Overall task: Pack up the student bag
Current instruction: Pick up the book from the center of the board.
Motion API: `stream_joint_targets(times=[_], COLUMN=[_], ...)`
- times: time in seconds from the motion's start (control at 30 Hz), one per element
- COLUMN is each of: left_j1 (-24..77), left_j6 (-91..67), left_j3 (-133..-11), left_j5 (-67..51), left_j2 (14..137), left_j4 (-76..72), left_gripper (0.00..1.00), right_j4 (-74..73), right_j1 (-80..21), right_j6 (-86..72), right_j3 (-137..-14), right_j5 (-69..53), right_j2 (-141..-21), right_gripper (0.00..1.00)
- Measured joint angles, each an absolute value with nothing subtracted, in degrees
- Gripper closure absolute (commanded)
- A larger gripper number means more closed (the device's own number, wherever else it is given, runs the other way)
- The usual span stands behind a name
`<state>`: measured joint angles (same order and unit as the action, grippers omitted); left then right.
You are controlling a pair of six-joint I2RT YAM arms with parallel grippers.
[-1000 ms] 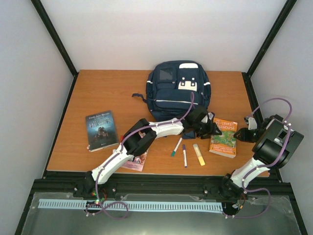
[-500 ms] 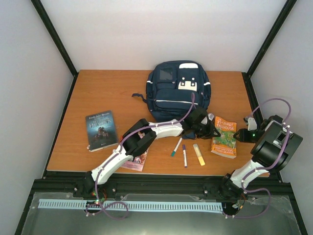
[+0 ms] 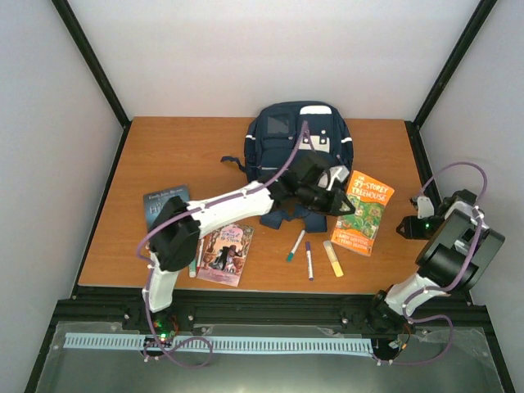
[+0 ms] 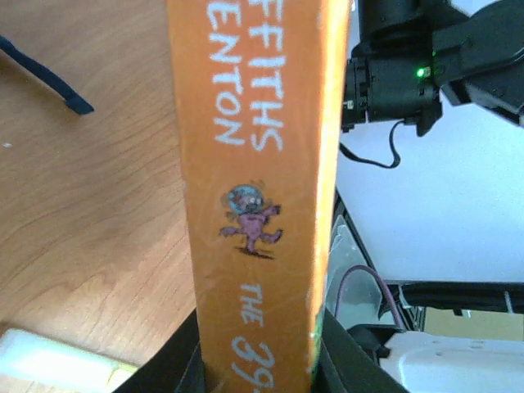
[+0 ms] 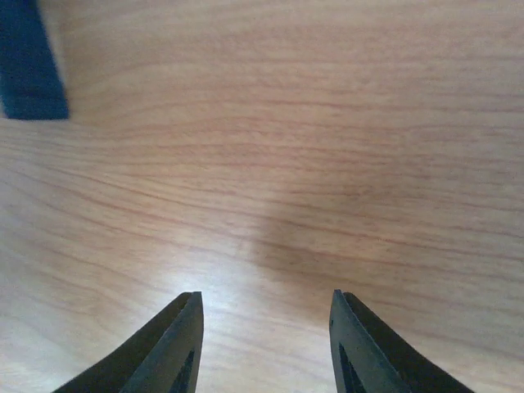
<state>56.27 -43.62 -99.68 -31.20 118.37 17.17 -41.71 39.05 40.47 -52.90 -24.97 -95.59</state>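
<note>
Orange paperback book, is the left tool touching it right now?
Touching. The left wrist view shows the spine of the orange paperback book clamped between the dark fingers of the left tool, with no gap on either side.

Left tool (image 3: 340, 195) apparently clamped, right tool (image 5: 264, 300) parted

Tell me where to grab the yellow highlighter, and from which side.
Mid-barrel, from straight above, jaws across its width. The highlighter lies flat on the table, clear of the purple marker beside it, so a finger should fit on each side.
</note>
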Motion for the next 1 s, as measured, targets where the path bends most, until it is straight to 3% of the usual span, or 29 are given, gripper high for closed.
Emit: stream_joint_targets(times=[0.13,0.33,0.53,0.77,0.83,1.0], left_j1=[53.9,47.4,39.5,34.4,34.3,34.3], left_j6=[-42.4,-40.9,-41.3,-42.3,-41.9,-39.8], left_j3=[-95.4,-88.9,-83.1,-77.5,-77.2,-77.2], left_j5=[-31.3,-28.9,-29.0,-32.2,-33.5,-36.4], left_j2=[111.9,105.6,100.8,96.1,94.1,89.1], left_j4=[16.9,17.2,16.1,11.7,11.5,9.9], left_gripper=[0.99,0.99,0.99,0.99,0.99,0.99], right_j4=[-45.1,-51.9,-55.3,-53.5,-52.2,-48.5], right_j1=[39.2,37.9,23.9,10.7,9.0,4.3], right_j6=[41.0,43.2,40.8,32.1,29.3,21.8], right_j3=[-53.3,-56.5,-61.1,-67.1,-68.5,-73.3], right_j5=[-27.9,-38.5,-45.3,-52.7,-54.4,-59.0], right_j2=[-89.9,-80.1,-72.3,-72.3,-73.0,-76.9], right_gripper=[0.51,0.32,0.22,0.10,0.01,0.00])
